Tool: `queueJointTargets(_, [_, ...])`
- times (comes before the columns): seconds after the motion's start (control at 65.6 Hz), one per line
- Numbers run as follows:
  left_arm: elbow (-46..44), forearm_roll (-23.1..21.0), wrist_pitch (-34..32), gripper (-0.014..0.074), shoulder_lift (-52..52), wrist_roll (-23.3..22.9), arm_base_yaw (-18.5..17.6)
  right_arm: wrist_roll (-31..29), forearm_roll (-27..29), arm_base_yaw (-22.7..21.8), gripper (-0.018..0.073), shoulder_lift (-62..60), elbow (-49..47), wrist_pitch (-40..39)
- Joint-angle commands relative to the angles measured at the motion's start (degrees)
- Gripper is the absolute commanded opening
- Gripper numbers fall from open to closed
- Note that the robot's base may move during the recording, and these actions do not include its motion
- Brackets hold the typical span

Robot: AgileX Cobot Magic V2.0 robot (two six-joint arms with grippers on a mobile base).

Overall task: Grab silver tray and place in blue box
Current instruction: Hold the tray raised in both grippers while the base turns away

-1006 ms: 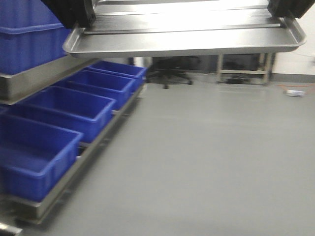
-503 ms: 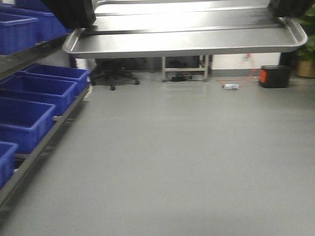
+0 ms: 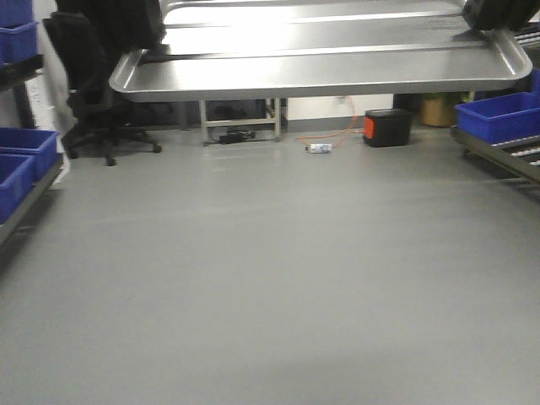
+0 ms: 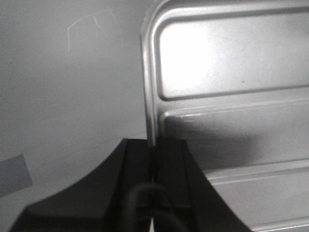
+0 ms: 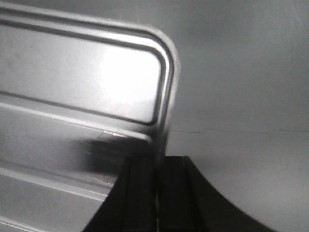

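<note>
The silver tray [image 3: 321,72] hangs level in the air across the top of the front view, its embossed lines running lengthwise. My left gripper [image 3: 122,21] is shut on its left rim and my right gripper [image 3: 498,13] on its right rim. In the left wrist view the left gripper [image 4: 153,142] pinches the rim of the tray [image 4: 231,96] edge-on. The right wrist view shows the right gripper [image 5: 158,159] clamping the rim of the tray [image 5: 72,96]. A blue box [image 3: 498,116] sits on a rack at the right; other blue boxes [image 3: 21,156] stand at the left edge.
A black office chair [image 3: 93,93] stands at the back left beside a metal table frame [image 3: 240,118]. A black and orange case [image 3: 386,126] and a small white object [image 3: 319,148] lie on the grey floor [image 3: 270,278] at the back.
The view has swung to the right: the row of blue boxes on the left slid out of frame and a blue box on the right came in. Both grippers keep hold of the tray.
</note>
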Motion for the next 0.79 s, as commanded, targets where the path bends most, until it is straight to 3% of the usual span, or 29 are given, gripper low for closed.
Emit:
queueJointTargets(0.0, [-1.19,1.03,0.57,-0.0105,-2.06,2.53,-0.49,-1.04,-2.98,-0.18,0.0057,-2.07,-1.67,-4.24])
queueJointTargets(0.777, [-1.19,1.03,0.57,-0.0105,-2.06,2.53,-0.49,-1.04,-2.98,-0.18,0.0057,-2.07,-1.67,-4.24])
